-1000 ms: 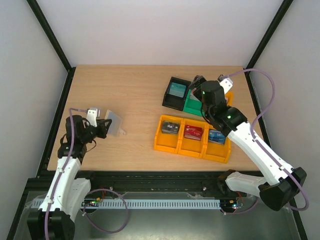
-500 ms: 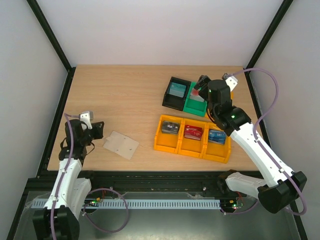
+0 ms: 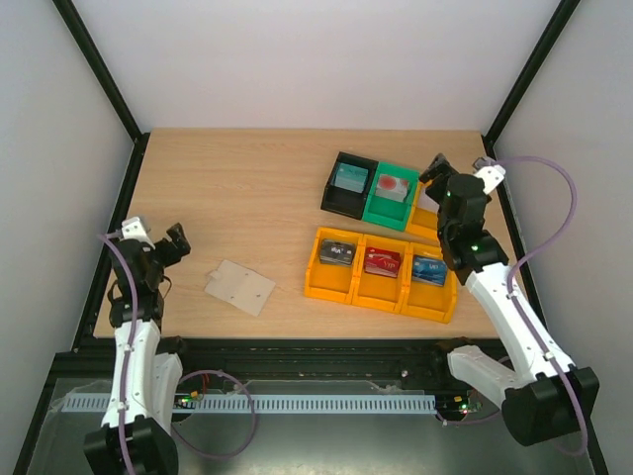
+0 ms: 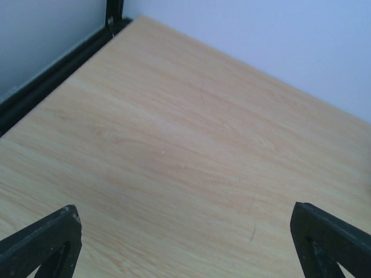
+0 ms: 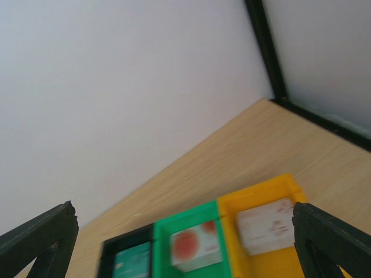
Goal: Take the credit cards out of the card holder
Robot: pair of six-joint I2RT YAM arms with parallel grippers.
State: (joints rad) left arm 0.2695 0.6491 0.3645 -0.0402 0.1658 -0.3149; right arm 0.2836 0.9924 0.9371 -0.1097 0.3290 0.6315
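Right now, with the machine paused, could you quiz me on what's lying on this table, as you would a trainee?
1. True or false: the card holder lies flat on the table, touched by neither arm.
2. In the front row of yellow bins, seen from above, the red card lies in which bin? A) left B) middle C) right
3. How many bins in that row hold a card?

Key: 1 true; 2 B; 3 three.
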